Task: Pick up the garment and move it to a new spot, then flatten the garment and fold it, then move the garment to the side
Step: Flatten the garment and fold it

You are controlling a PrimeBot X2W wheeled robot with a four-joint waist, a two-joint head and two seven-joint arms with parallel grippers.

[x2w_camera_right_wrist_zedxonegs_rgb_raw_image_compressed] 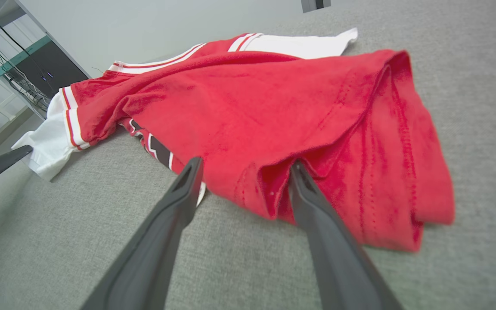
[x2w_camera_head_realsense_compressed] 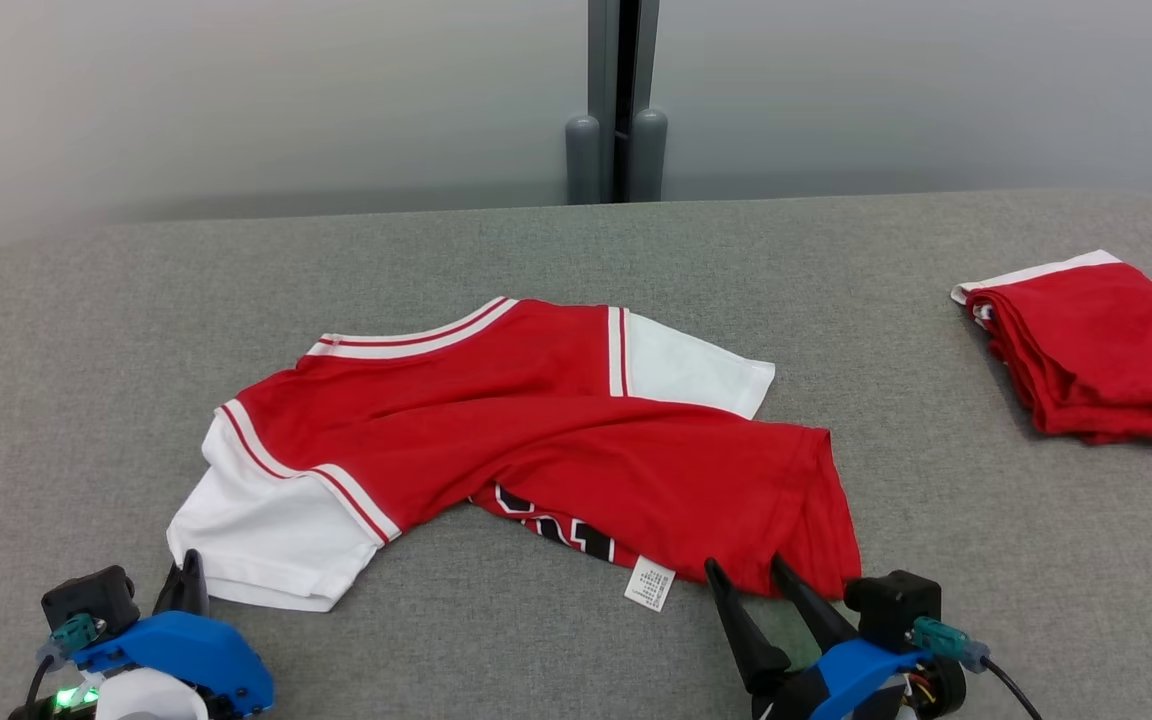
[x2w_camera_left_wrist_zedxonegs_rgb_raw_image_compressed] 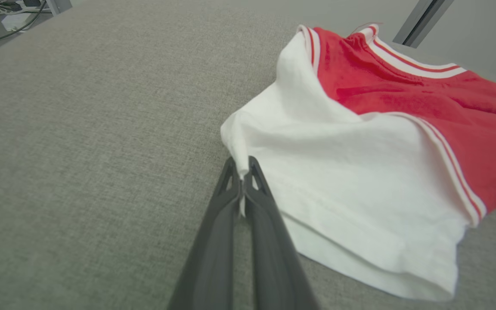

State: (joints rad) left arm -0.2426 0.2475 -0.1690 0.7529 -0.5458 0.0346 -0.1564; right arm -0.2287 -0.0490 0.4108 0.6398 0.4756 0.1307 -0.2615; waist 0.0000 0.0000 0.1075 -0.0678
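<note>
While left pincer (x2w_camera_left_wrist_zedxonegs_rgb_raw_image_compressed: 242, 165) pinches its sleeve (x2w_camera_left_wrist_zedxonegs_rgb_raw_image_compressed: 338, 172) (right pincer (x2w_camera_right_wrist_zedxonegs_rgb_raw_image_compressed: 246, 165) agape), the garment (x2w_camera_head_realsense_compressed: 556, 430) sprawls.

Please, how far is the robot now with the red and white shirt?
Looks done: perhaps the first move; the garment lies mid-table, rumpled, one part tucked under. In hand: left gripper shut on the white sleeve edge, right gripper open astride the red hem. Left: flatten, fold, move aside.
</note>
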